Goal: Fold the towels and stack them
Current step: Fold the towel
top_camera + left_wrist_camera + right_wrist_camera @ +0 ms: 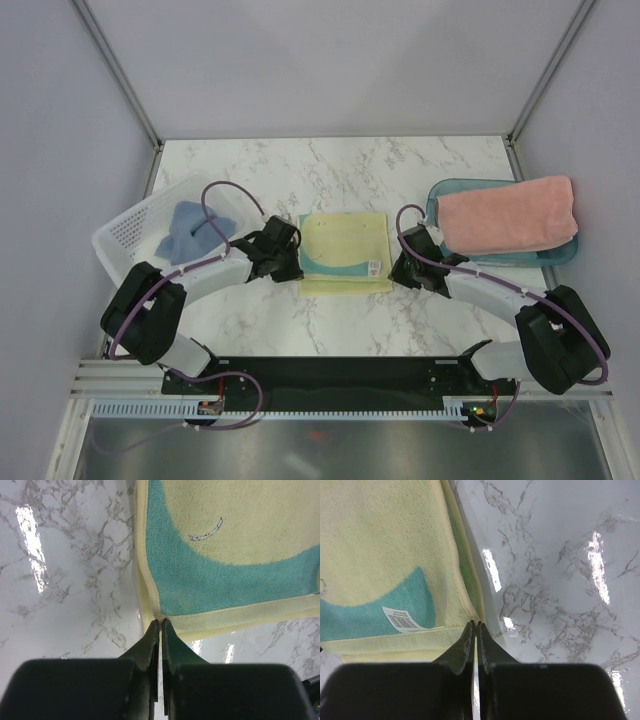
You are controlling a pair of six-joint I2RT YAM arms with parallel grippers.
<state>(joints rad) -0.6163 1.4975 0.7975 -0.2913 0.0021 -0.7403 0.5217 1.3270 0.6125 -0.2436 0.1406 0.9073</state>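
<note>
Yellow-teal towel (346,250) folded, centre of desk (330,165). Left end effector (160,622) and right end effector (475,625) pinched narrow at its 7 and 5 o'clock corners; whether cloth is caught, cannot tell. Pink towel (507,215) folded at 2 o'clock. Blue-grey towel (193,232) crumpled at 9 o'clock, fold pending. Nothing stacked yet.

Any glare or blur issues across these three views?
Top external: even light, no hot spots on the marble table. Left wrist: bright glare streak on the marble at left; yellow-and-teal towel sharp, left claw dark. Right wrist: two glare streaks on the marble, right claw dark.
</note>
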